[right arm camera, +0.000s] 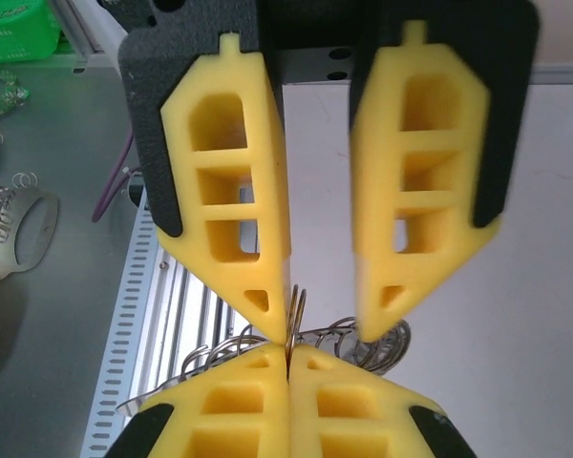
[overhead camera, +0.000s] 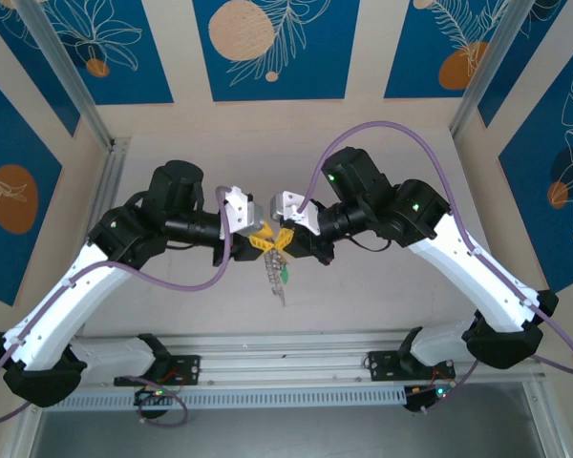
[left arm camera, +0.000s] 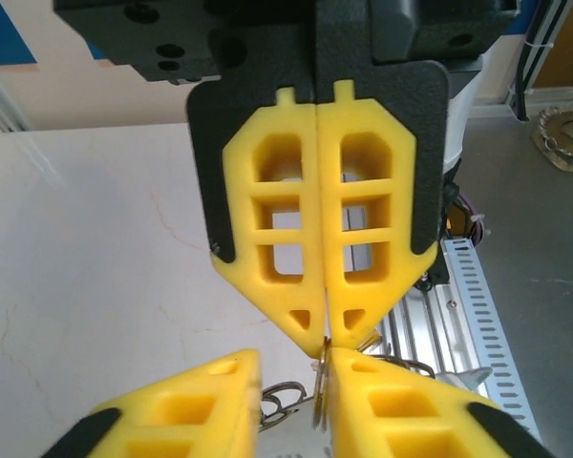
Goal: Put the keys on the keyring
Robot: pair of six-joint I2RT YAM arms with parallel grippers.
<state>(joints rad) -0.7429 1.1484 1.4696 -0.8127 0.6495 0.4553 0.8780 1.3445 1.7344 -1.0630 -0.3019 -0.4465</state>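
Right wrist view: above the middle of the desk (right arm camera: 520,315), the right gripper (right arm camera: 288,351) is clamped tight on the keyring (right arm camera: 297,303); the left gripper (right arm camera: 322,317) straddles it, jaws partly open.

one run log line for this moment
right gripper shut on keyring | left gripper open around it | keyring hanging in air

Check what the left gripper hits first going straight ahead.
Most likely the shut right gripper, tip to tip with the left gripper; the keyring pinched at its tips sits in line too, so it may touch first.
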